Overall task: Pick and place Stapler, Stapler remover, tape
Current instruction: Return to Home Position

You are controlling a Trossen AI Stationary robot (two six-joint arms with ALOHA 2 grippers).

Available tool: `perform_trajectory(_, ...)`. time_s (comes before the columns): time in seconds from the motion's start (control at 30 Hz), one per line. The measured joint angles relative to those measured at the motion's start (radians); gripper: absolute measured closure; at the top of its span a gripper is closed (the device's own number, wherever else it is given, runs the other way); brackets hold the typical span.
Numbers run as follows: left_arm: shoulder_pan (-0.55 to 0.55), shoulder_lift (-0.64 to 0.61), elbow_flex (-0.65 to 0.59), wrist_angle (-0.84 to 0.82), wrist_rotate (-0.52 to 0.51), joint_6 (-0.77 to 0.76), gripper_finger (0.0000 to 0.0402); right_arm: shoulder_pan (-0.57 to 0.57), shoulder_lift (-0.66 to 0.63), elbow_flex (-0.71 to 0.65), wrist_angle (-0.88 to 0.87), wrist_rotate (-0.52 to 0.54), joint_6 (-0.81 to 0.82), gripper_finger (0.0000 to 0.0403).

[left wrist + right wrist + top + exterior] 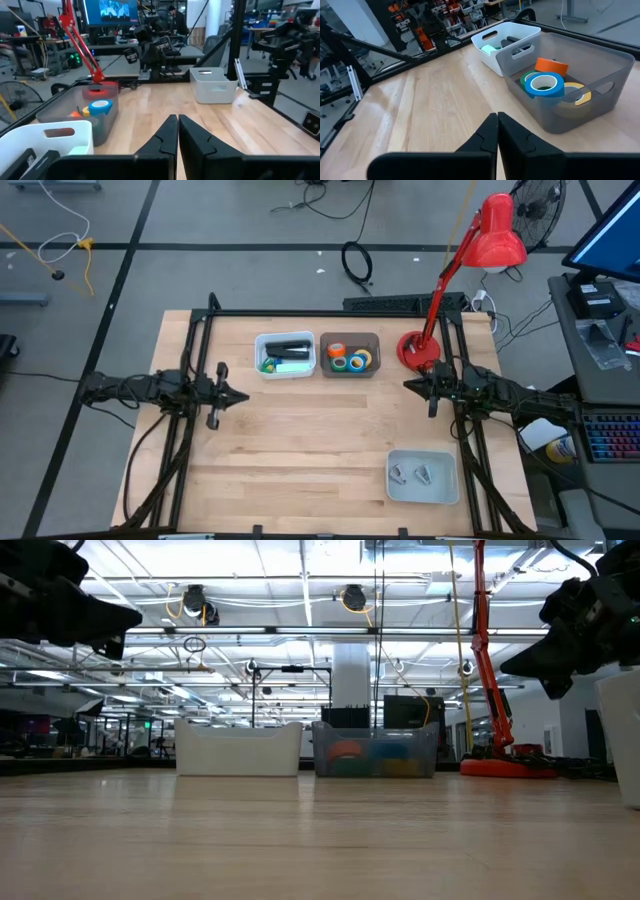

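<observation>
A black stapler (287, 345) lies in the white bin (262, 340), and its end also shows in the right wrist view (512, 40). The orange (551, 65), blue (546, 84), green (526, 78) and yellow (578, 94) tape rolls lie in the grey see-through bin (326, 356). Two small metal staple removers (413, 474) rest in the pale tray (449, 492). My left gripper (243, 397) hovers shut left of the bins, above the wood. My right gripper (408, 385) hovers shut right of them, by the lamp base. Neither touches anything.
A red desk lamp stands with its base (417, 351) at the table's far right, close behind my right gripper. The two bins sit side by side near the far edge, and the tray is at the near right. Bare wood (310, 440) lies between the arms.
</observation>
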Motion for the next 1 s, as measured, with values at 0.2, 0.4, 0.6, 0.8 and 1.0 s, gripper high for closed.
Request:
perform_trajectory(0.2,0.000,0.007,-0.002,0.010,-0.022,-0.009,0.0382,0.000,0.000,0.000,0.012,0.000,-0.026,0.0399)
perform_trajectory(0.4,0.000,0.007,-0.003,0.019,-0.025,-0.007,0.0382,0.000,0.000,0.000,0.014,0.000,-0.026,0.0399)
perform_trajectory(0.6,0.000,0.007,-0.003,0.022,-0.025,-0.007,0.0382,0.000,0.000,0.000,0.015,0.000,-0.026,0.0399)
perform_trajectory(0.8,0.000,0.007,-0.003,0.026,-0.025,-0.007,0.0382,0.000,0.000,0.000,0.015,0.000,-0.026,0.0399)
perform_trajectory(1.0,0.000,0.007,-0.003,0.026,-0.025,-0.007,0.0382,0.000,0.000,0.000,0.015,0.000,-0.026,0.0399)
